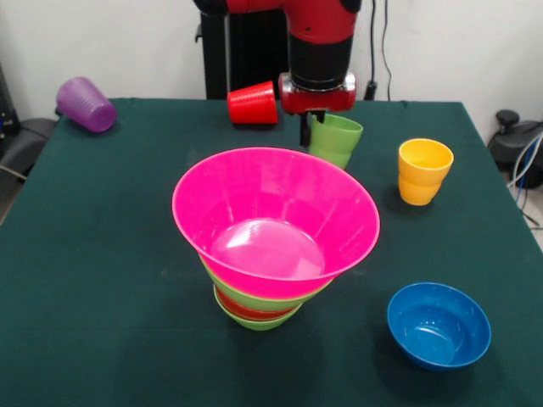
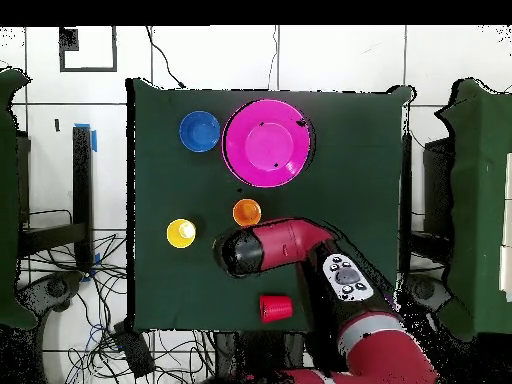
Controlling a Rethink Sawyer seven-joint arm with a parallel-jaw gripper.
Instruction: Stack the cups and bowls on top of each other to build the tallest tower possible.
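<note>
The tower point(image 1: 276, 246) stands mid-table: a small green bowl, a red-orange bowl and a large green bowl under the huge pink bowl point(image 2: 266, 141). Just behind its far rim my gripper point(image 1: 310, 134) is shut on the rim of the light green cup point(image 1: 335, 140), which hangs tilted. From overhead the arm's black wrist point(image 2: 240, 250) hides both. A yellow cup point(image 1: 424, 171) point(image 2: 181, 233) stands upright to the right. The blue bowl point(image 1: 439, 325) point(image 2: 199, 131) sits at the near right. An orange cup point(image 2: 246, 212) shows only in the overhead view, between the pink bowl and the wrist.
A red cup point(image 1: 253, 103) point(image 2: 275, 307) lies on its side at the far edge beside the arm. A purple cup point(image 1: 85, 103) lies on its side at the far left corner. Dark green cloth point(image 1: 93, 254) covers the table.
</note>
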